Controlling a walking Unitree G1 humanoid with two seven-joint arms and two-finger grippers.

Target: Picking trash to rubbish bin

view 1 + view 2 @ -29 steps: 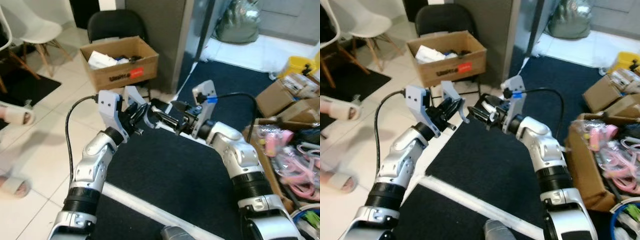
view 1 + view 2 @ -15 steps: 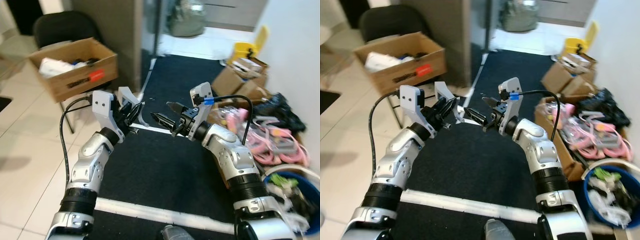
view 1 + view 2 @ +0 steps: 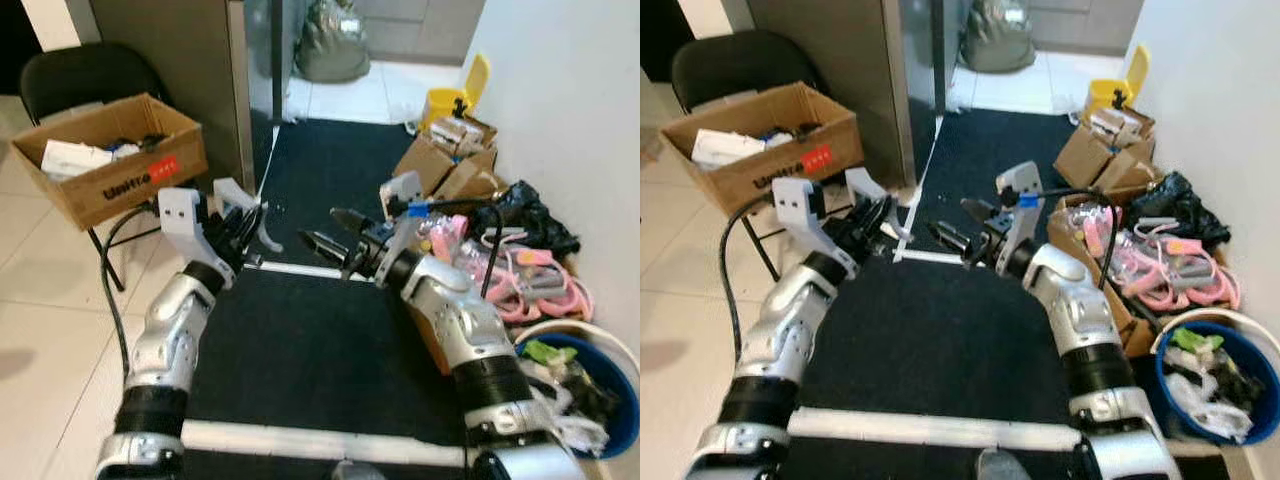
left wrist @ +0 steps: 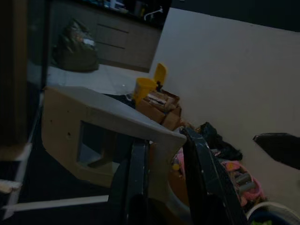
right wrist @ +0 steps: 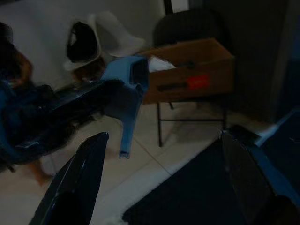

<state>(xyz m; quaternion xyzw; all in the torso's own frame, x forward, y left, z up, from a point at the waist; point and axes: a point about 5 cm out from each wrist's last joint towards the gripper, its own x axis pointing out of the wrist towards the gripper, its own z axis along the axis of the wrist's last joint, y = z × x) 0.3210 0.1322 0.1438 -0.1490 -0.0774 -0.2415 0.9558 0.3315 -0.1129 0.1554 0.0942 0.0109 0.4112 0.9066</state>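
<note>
My left hand (image 3: 243, 222) was raised in front of me over the left edge of the black mat (image 3: 310, 350), fingers pressed close together on a grey angular plastic piece (image 3: 240, 205); the left wrist view showed that piece (image 4: 93, 136) gripped between the two black fingers (image 4: 138, 183). My right hand (image 3: 322, 232) was also up, just right of the left one and pointing toward it, fingers spread wide and holding nothing; in the right wrist view the fingers (image 5: 77, 183) stood far apart. The hands were near each other but not touching.

The bin (image 3: 1215, 385), a blue tub, sat on the floor at near right against the white wall (image 3: 560, 120), already holding white and green trash (image 3: 1200, 375). Just left and far of it lay a heap of pink cords (image 3: 530, 285) inside an open brown box (image 3: 1080, 235). Further back on the right were more cardboard boxes (image 3: 450, 155), a black bag (image 3: 530, 215), and a yellow container (image 3: 450, 100).

At far left a cardboard box (image 3: 105, 160) with paper and odds inside rested on a black chair (image 3: 85, 75). A grey pillar (image 3: 180, 70) stood right of it. A dark sack (image 3: 330, 50) sat on the pale floor at the far end of the mat. White tape (image 3: 930, 430) crossed the mat near me. Floor at left was pale tile (image 3: 50, 330).
</note>
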